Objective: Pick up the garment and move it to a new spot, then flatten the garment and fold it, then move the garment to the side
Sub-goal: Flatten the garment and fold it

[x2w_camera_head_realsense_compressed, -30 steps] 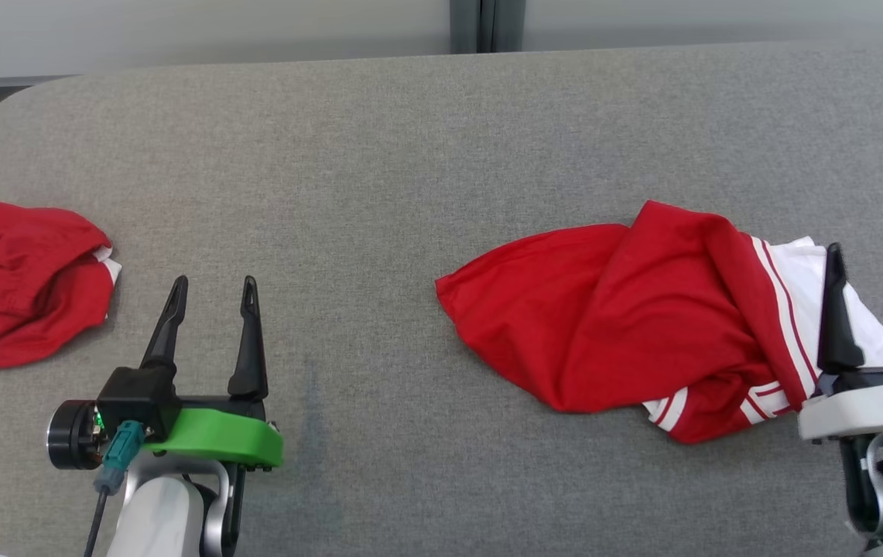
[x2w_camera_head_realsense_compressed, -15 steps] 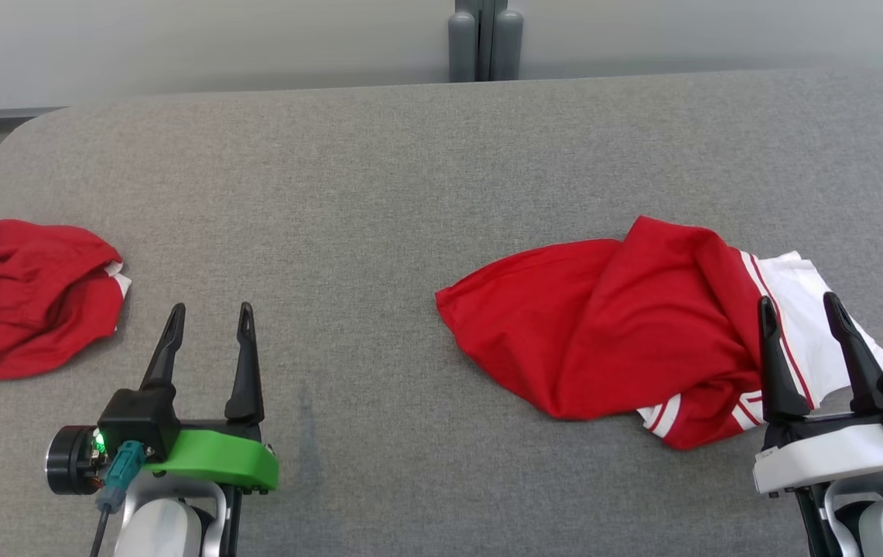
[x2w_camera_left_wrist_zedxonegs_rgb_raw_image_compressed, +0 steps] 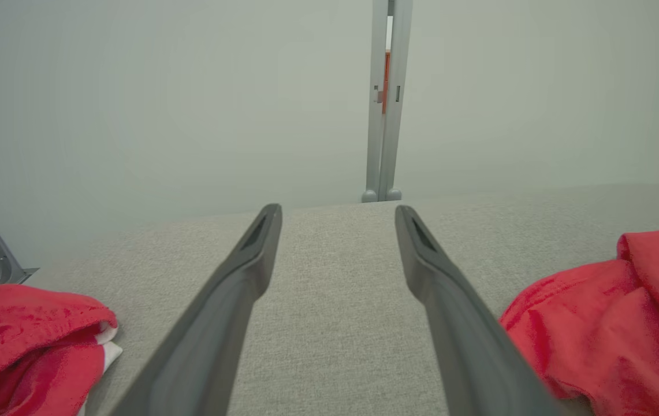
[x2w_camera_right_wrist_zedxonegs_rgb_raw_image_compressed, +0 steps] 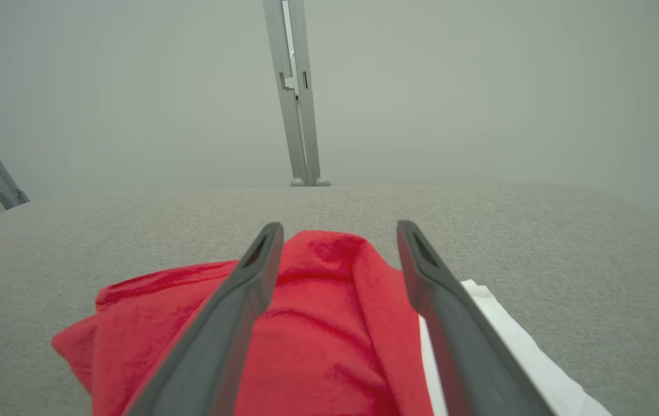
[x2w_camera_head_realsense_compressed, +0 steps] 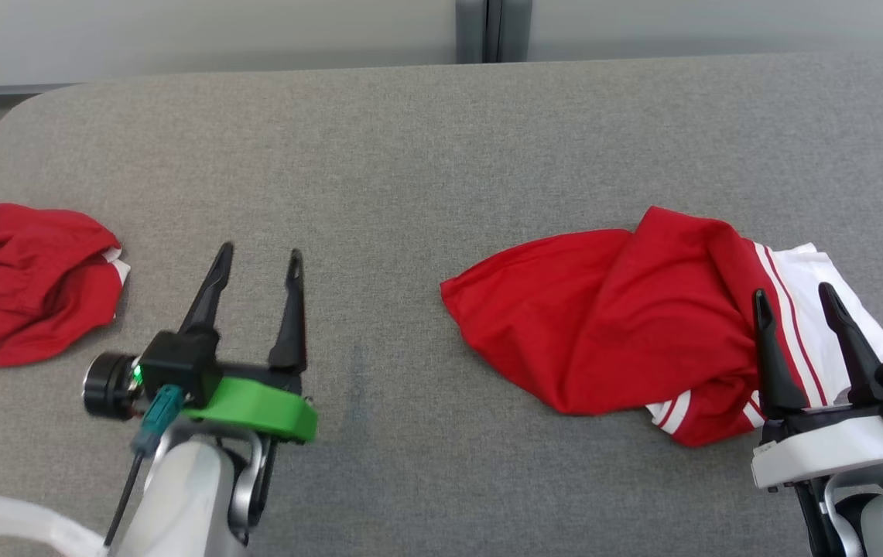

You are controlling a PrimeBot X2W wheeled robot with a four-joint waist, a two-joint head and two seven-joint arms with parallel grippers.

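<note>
A crumpled red garment with white stripes and a white panel (x2w_camera_head_realsense_compressed: 642,317) lies on the right half of the grey table (x2w_camera_head_realsense_compressed: 410,155); the same garment (x2w_camera_right_wrist_zedxonegs_rgb_raw_image_compressed: 317,329) spreads under my right fingers in the right wrist view, and its red edge (x2w_camera_left_wrist_zedxonegs_rgb_raw_image_compressed: 612,323) shows at the right of the left wrist view. My right gripper (x2w_camera_head_realsense_compressed: 794,294) hovers open over its near right end, fingers apart with nothing between them. My left gripper (x2w_camera_head_realsense_compressed: 259,251) stands open over bare table at the left, well clear of that garment.
A second bunched red garment (x2w_camera_head_realsense_compressed: 23,278) lies at the table's left edge, also seen as a red heap (x2w_camera_left_wrist_zedxonegs_rgb_raw_image_compressed: 23,341) in the left wrist view. A grey post (x2w_camera_head_realsense_compressed: 491,31) stands behind the table's far edge. A white strip (x2w_camera_head_realsense_compressed: 23,526) lies near the front left corner.
My left gripper has moved forward and to the right over the bare table. My right gripper has come left and back toward me, still over the garment's right end. The head camera shifted slightly.
</note>
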